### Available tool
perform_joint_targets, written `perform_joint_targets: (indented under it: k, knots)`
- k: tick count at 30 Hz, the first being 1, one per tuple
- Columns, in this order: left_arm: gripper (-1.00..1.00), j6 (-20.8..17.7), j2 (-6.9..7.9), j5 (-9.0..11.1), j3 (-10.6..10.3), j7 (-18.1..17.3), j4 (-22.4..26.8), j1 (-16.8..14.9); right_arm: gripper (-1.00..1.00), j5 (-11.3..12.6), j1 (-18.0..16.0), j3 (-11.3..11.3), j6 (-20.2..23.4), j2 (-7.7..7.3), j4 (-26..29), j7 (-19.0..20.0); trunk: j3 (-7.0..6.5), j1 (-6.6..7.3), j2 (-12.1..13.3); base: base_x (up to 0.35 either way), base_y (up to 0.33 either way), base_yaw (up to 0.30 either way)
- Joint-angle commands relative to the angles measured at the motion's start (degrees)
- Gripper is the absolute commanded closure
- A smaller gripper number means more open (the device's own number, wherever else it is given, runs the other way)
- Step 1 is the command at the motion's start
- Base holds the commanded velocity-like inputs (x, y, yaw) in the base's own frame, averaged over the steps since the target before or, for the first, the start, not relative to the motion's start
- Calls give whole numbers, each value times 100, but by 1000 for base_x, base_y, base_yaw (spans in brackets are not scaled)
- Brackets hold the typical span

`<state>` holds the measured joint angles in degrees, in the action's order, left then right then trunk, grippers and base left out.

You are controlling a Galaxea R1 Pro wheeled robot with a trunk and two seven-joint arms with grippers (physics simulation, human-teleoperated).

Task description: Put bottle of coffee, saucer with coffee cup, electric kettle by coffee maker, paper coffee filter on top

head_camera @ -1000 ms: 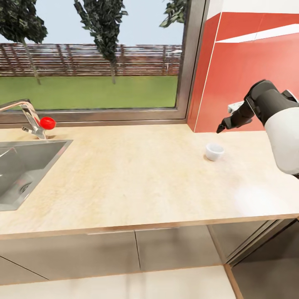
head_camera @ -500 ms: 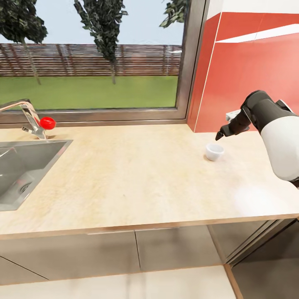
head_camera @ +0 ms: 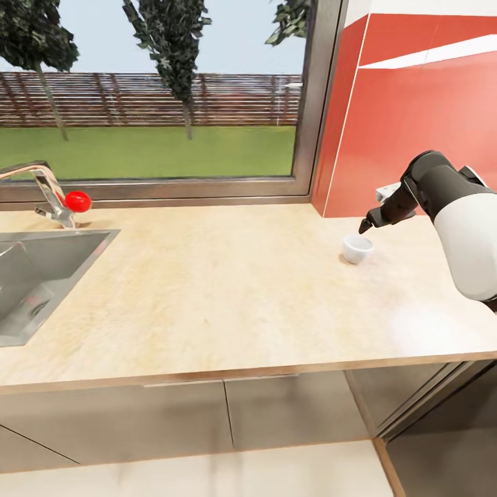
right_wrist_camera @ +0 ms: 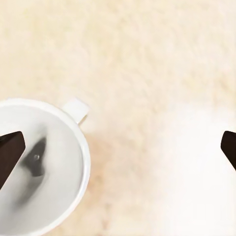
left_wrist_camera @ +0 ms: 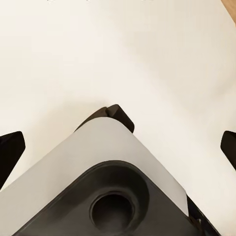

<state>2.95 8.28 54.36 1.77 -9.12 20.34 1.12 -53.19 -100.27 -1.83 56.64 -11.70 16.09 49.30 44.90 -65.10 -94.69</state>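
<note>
One small plain white coffee cup (head_camera: 357, 248) stands upright on the long light wood-grain kitchen countertop (head_camera: 207, 297), towards its right end near the red wall panel (head_camera: 407, 131). The robot's white-and-black right arm (head_camera: 462, 221) reaches in from the right, bent so that the dark right gripper (head_camera: 366, 223) angles down just above the cup's far rim. In the right wrist view its jaws are spread wide, one fingertip (right_wrist_camera: 10, 152) over the cup's bowl, the other over bare counter. The left gripper's (left_wrist_camera: 118, 147) jaws are likewise spread. A steel sink (head_camera: 34, 283) lies well apart.
</note>
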Motion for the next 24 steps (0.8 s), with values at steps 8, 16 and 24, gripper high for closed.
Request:
perform_joint_targets:
  k: [8, 16, 24]
  knots:
    - [-100, -5, -1, 31, 17, -28, 5, 2, -100, -60, 29, -20, 10, 1, 8, 54, 76, -88, -162, 0, 0, 0]
    - [-100, -5, -3, 31, 17, -28, 5, 2, -100, -62, 73, -20, 7, 1, 8, 54, 129, -154, -283, 0, 0, 0]
    - [-100, -5, -2, 31, 17, -28, 5, 2, -100, -68, 93, -20, 5, 1, 8, 54, 219, -263, -483, 0, 0, 0]
